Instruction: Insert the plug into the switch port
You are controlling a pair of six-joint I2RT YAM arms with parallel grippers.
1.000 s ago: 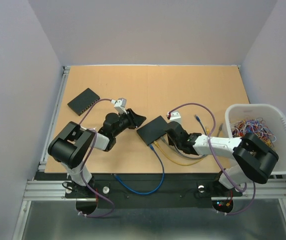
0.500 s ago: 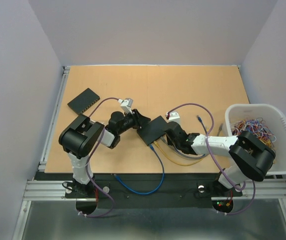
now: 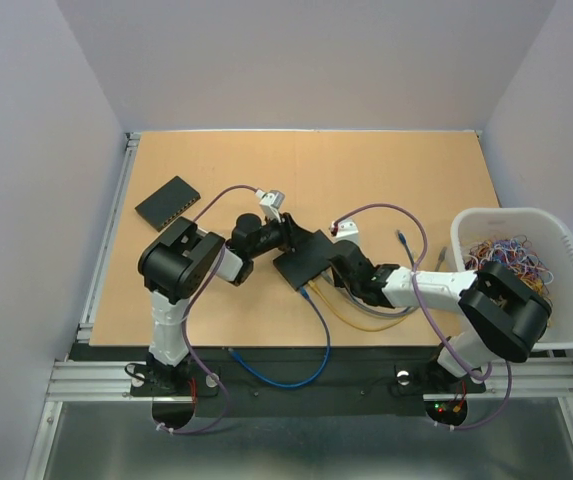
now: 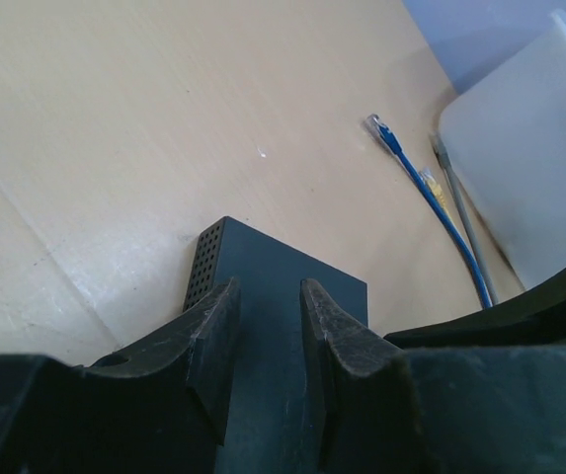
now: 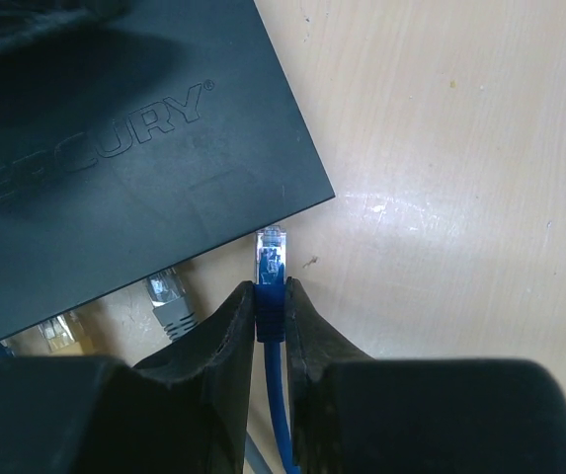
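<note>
Plug (image 5: 270, 255) pinched in right end effector (image 5: 271, 292), low beside switch (image 5: 115, 148); left end effector (image 4: 268, 293) part-open over switch.

Plug held at the port side of the switch, not yet inserted.

The plug (image 5: 270, 255), a clear connector on a blue cable (image 5: 276, 415), is pinched between the jaws of the right gripper (image 5: 271, 289). Its tip is pointed at the switch (image 5: 115, 148) and brought right up to the port-side edge near one corner; whether it touches cannot be told. The switch, a flat black box with raised lettering on its lid and a perforated end wall, is laid flat near the middle of the surface (image 3: 386, 170), turned at an angle to its edges.
</note>
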